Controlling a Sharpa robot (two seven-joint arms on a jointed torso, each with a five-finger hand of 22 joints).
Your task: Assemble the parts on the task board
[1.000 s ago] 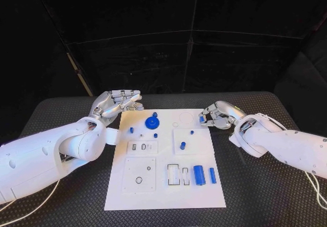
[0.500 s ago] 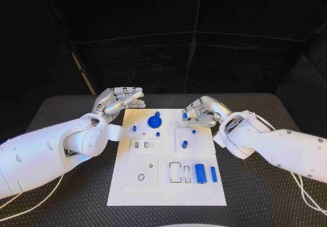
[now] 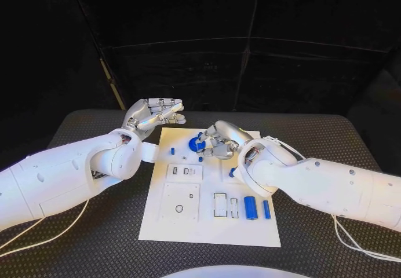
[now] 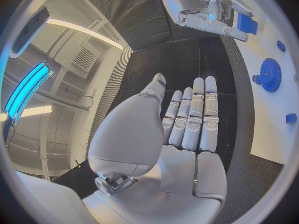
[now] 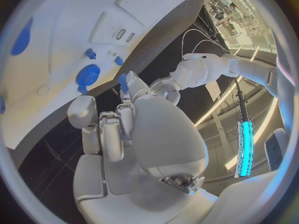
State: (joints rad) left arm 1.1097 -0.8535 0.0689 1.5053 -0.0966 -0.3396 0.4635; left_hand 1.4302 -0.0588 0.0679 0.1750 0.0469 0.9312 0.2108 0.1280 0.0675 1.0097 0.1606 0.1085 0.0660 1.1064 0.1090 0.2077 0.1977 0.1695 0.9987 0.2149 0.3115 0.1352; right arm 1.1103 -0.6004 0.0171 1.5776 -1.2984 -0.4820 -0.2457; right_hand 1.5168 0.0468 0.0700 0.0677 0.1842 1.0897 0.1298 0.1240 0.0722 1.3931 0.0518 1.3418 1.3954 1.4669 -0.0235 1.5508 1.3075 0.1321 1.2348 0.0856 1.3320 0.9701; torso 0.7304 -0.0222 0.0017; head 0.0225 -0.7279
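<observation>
Hovering off the board's far-left corner, left hand holds nothing, fingers straight and together. Right hand pinches a small blue piece above the blue gear; next likely needs lining it up and seating it.

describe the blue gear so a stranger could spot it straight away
Start at the white task board in the middle of the table. At its far end, just left of the right hand, lies the blue gear. It is a round toothed disc, wider than the small blue pegs beside it.
</observation>
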